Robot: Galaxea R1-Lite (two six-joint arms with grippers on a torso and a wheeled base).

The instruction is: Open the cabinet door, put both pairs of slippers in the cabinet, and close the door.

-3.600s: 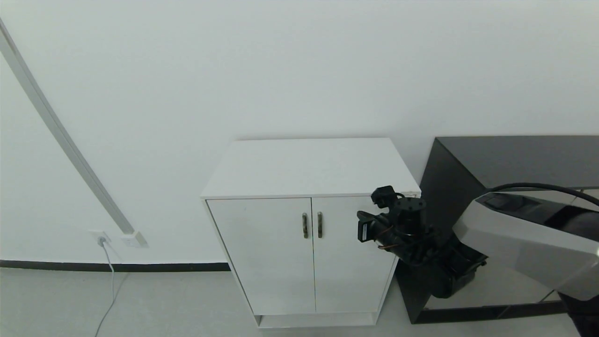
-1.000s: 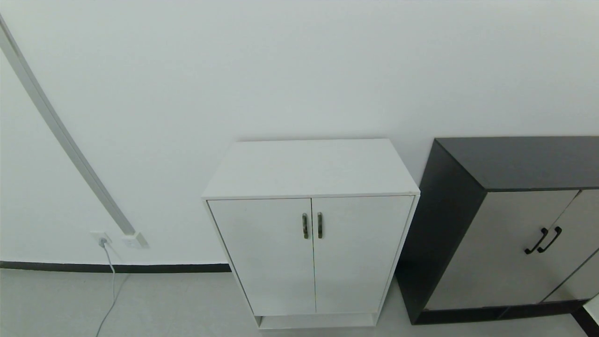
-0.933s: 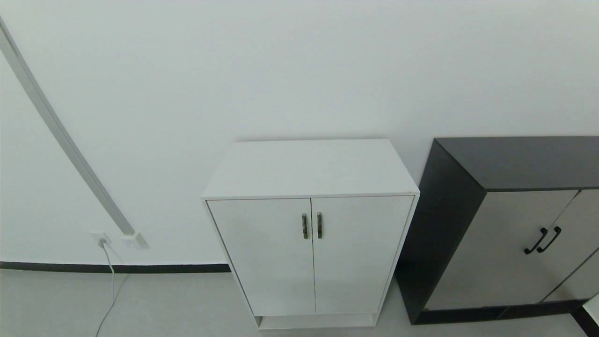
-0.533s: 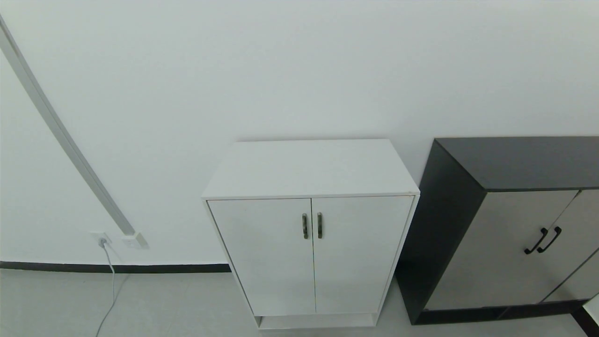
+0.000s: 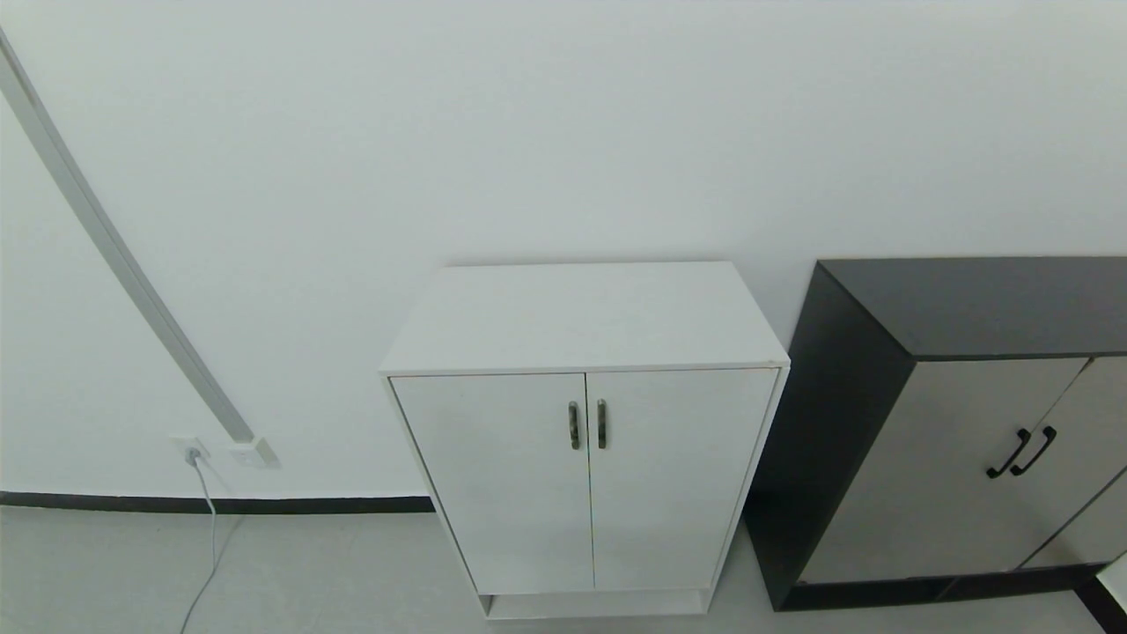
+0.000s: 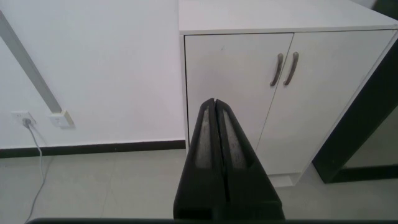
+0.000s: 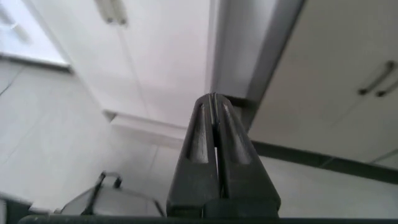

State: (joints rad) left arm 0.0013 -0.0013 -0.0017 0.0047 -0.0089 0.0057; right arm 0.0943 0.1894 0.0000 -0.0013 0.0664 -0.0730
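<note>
While the white cabinet is standing against the wall with both doors sitting shut, its two handles are lying side by side at the centre seam. A black cabinet with grey doors is standing just beside it on the right. The left end effector is hanging in front of the white cabinet, apart from it, fingers pressing together and holding nothing. The right end effector is hovering above the floor near where the two cabinets are meeting, likewise closed and empty.
</note>
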